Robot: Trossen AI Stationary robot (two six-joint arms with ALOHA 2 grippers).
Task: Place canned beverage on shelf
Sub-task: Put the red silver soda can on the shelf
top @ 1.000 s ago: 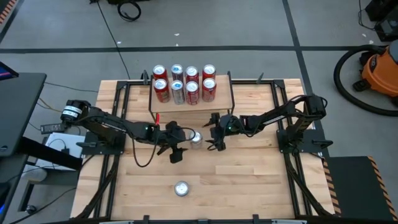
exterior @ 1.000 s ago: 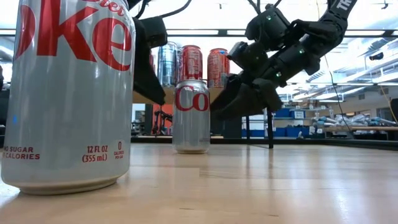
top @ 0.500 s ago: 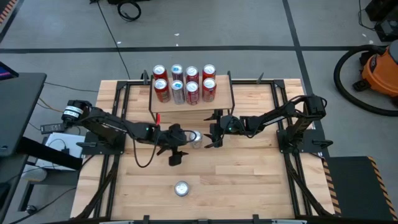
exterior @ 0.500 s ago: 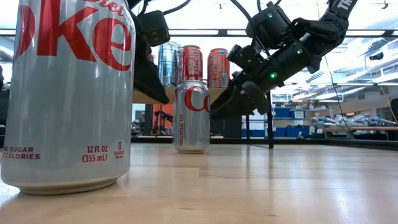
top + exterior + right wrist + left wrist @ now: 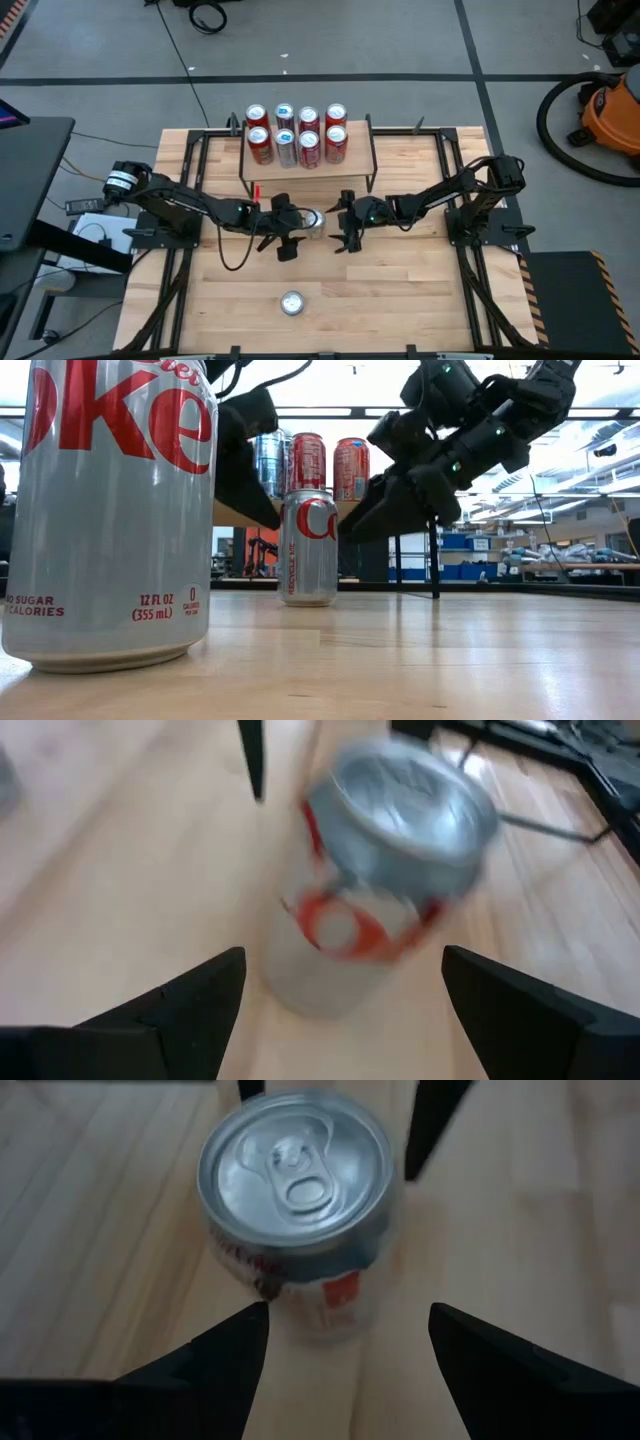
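Note:
A silver and red can (image 5: 314, 222) stands upright on its base on the wooden table, in front of the shelf (image 5: 355, 168). It also shows in the low view (image 5: 307, 547). My left gripper (image 5: 296, 231) is open on the can's left, and the can (image 5: 295, 1200) stands just beyond its fingertips. My right gripper (image 5: 338, 222) is open on the can's right, and the can (image 5: 385, 870) is ahead of its spread fingers. Neither gripper touches the can.
The shelf's top board carries several red and silver cans (image 5: 297, 133) in two rows at its far part. Another silver can (image 5: 291, 303) stands near the table's near edge and looms large in the low view (image 5: 110, 510). Black frame rails (image 5: 190, 190) run along both table sides.
My right gripper has shifted a little toward the table's near edge and toward the can, staying open. The can stands where it was. My left gripper has kept open beside it.

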